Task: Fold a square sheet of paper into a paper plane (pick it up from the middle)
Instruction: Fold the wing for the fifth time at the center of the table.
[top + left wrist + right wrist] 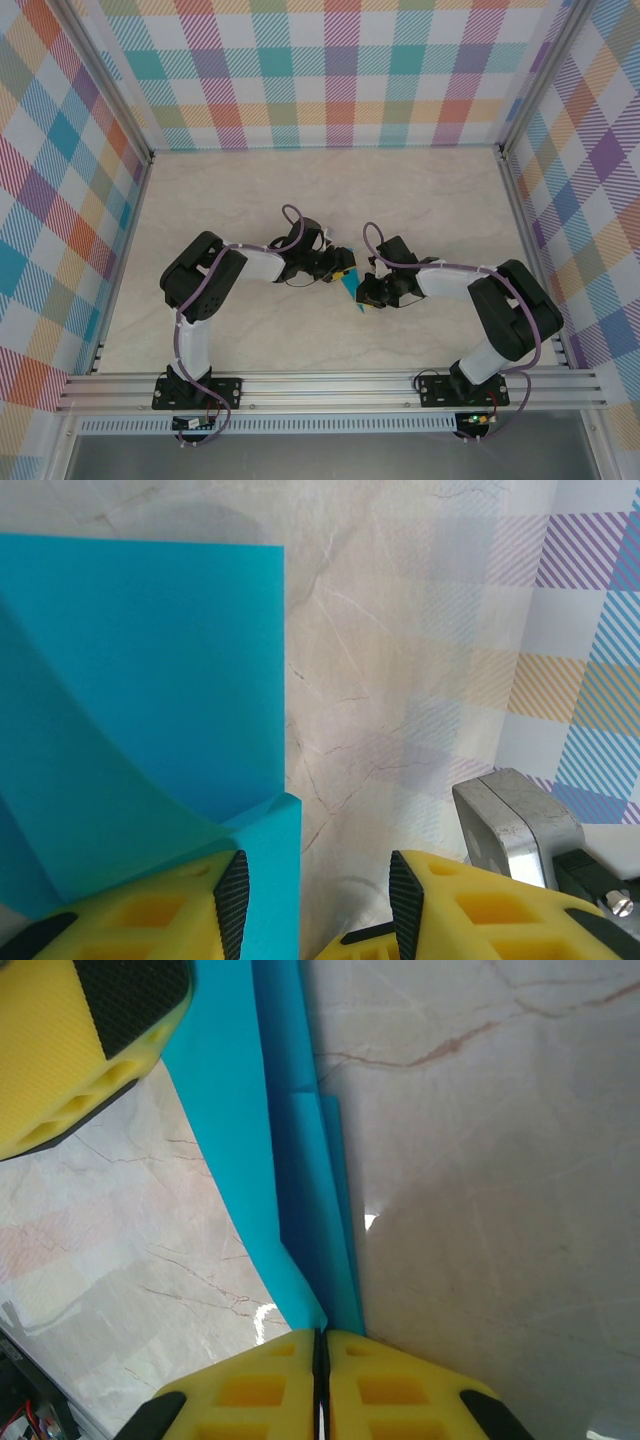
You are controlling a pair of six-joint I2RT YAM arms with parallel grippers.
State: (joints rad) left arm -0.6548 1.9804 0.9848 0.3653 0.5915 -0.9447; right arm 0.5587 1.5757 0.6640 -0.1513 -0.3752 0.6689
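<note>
**Between the arms: square sheet of paper [350, 288] mid-fold**

Its folded layers narrow into the right gripper [320, 1335], whose jaws are pinched shut on them. The left gripper [315, 880] has its jaws apart, one finger beside a flap. Likely next: press that crease flat. Marbled surface [430, 200] and plaid walls [330, 80] surround; the crowded wrists may hinder.

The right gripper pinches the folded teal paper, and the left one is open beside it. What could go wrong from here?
The right gripper is shut on only the narrow tip of the teal paper, so a pull could tear it or let it slip. The left gripper stands open with the paper against one finger; closing there might crush the curved flap instead of creasing it.
</note>
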